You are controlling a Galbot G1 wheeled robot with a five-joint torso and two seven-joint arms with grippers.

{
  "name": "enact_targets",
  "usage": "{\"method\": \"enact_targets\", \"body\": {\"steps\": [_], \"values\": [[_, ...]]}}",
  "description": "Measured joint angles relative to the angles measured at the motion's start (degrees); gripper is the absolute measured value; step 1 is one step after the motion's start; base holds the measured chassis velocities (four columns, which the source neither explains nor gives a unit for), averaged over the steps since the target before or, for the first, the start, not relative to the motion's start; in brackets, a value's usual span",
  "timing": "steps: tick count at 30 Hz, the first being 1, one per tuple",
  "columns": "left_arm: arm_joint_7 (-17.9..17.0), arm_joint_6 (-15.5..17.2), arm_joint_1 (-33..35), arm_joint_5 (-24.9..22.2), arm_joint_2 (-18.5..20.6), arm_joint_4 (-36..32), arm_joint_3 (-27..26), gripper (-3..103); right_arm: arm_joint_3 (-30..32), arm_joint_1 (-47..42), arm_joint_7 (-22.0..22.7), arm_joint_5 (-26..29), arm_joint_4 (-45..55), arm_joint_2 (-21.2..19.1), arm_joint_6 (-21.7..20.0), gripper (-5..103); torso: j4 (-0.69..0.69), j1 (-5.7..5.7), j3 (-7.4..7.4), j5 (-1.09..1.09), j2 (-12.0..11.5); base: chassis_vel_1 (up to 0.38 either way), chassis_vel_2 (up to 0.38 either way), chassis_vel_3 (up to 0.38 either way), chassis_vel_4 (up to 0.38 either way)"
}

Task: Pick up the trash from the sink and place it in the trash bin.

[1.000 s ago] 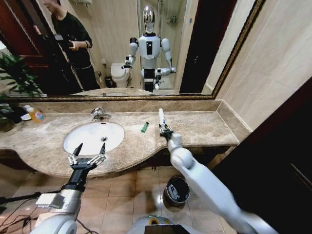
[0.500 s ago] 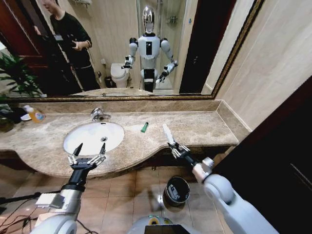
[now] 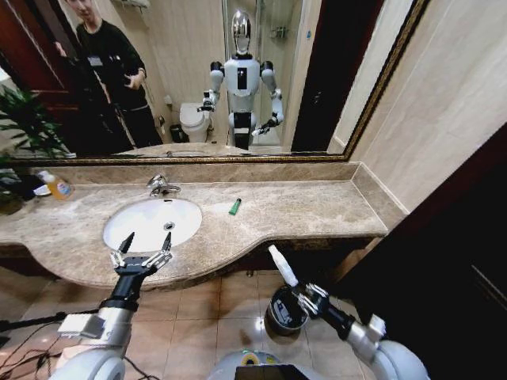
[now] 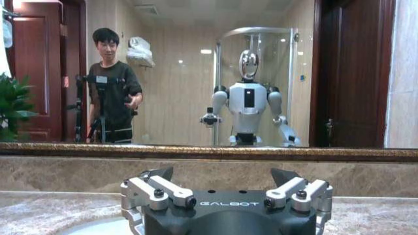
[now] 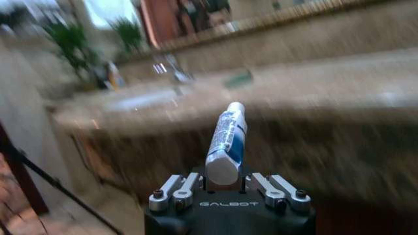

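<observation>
My right gripper (image 3: 299, 293) is shut on a white tube with blue print (image 3: 282, 266), a piece of trash, and holds it just above the dark round trash bin (image 3: 287, 309) on the floor. In the right wrist view the same tube (image 5: 226, 142) sticks out between the fingers of that gripper (image 5: 224, 182). A small green tube (image 3: 234, 207) lies on the marble counter to the right of the white oval sink (image 3: 146, 222). My left gripper (image 3: 141, 253) hangs open at the sink's near rim and holds nothing; it is open in its wrist view too (image 4: 225, 193).
A chrome tap (image 3: 161, 185) stands behind the basin. An orange-liquid soap bottle (image 3: 57, 186) sits at the counter's far left by a plant (image 3: 24, 127). The beige marble counter (image 3: 317, 207) juts over the tiled floor (image 3: 198, 324). A dark wall panel (image 3: 451, 237) closes the right side.
My right arm has swung down off the counter with the white tube, from above the marble edge to just over the trash bin. The left arm has not moved.
</observation>
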Motion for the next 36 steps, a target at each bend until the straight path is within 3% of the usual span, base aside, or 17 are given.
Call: {"method": "enact_targets", "body": {"steps": [4, 7, 9, 12, 17, 25, 33, 34, 36], "values": [[0.0, 0.0, 0.0, 0.0, 0.0, 0.0, 0.0, 100, -0.3, 1.97, 2.91, -4.11, -8.06, 1.17, 1.42, 28, 0.0, 0.0, 0.0, 0.01, 0.0, 0.0, 0.0, 0.0, 0.0], [0.0, 0.0, 0.0, 0.0, 0.0, 0.0, 0.0, 100, -2.11, 4.89, 7.62, -7.92, -14.63, 2.64, 2.08, 28, 0.0, 0.0, 0.0, 0.0, 0.0, 0.0, 0.0, 0.0, 0.0], [0.0, 0.0, 0.0, 0.0, 0.0, 0.0, 0.0, 100, -2.59, 5.71, 8.71, -8.83, -15.81, 3.11, 2.15, 28, 0.0, 0.0, 0.0, 0.0, 0.0, 0.0, 0.0, 0.0, 0.0], [0.0, 0.0, 0.0, 0.0, 0.0, 0.0, 0.0, 100, -5.0, 10.12, 14.72, -13.32, -20.51, 5.51, 1.98, 28, 0.0, 0.0, 0.0, -0.01, 0.0, 0.0, 0.0, 0.0, 0.0], [0.0, 0.0, 0.0, 0.0, 0.0, 0.0, 0.0, 100, -7.12, 14.99, 19.88, -18.39, -25.7, 7.68, 1.74, 28, 0.0, 0.0, 0.0, -0.02, 0.0, 0.0, 0.0, 0.0, 0.0], [0.0, 0.0, 0.0, 0.0, 0.0, 0.0, 0.0, 100, -11.43, 20.85, 25.0, -20.64, -33.73, 7.89, 1.01, 28, 0.0, 0.01, 0.01, 0.0, 0.0, 0.0, 0.0, 0.0, 0.0], [0.0, 0.0, 0.0, 0.0, 0.0, 0.0, 0.0, 100, -12.08, 24.35, 25.75, -23.02, -40.44, 8.4, 1.48, 26, 0.0, 0.0, 0.01, 0.0, 0.0, 0.0, 0.0, 0.0, 0.0], [0.0, 0.0, 0.0, 0.0, 0.0, 0.0, 0.0, 100, -12.17, 24.75, 26.24, -23.7, -41.35, 8.55, 1.6, 37, 0.0, 0.01, 0.01, -0.01, 0.0, 0.0, 0.0, 0.0, 0.0], [0.0, 0.0, 0.0, 0.0, 0.0, 0.0, 0.0, 100, -12.18, 24.89, 26.53, -24.12, -41.61, 8.72, 1.6, 37, 0.0, 0.01, 0.01, 0.0, 0.0, 0.0, 0.0, 0.0, 0.0]]}}
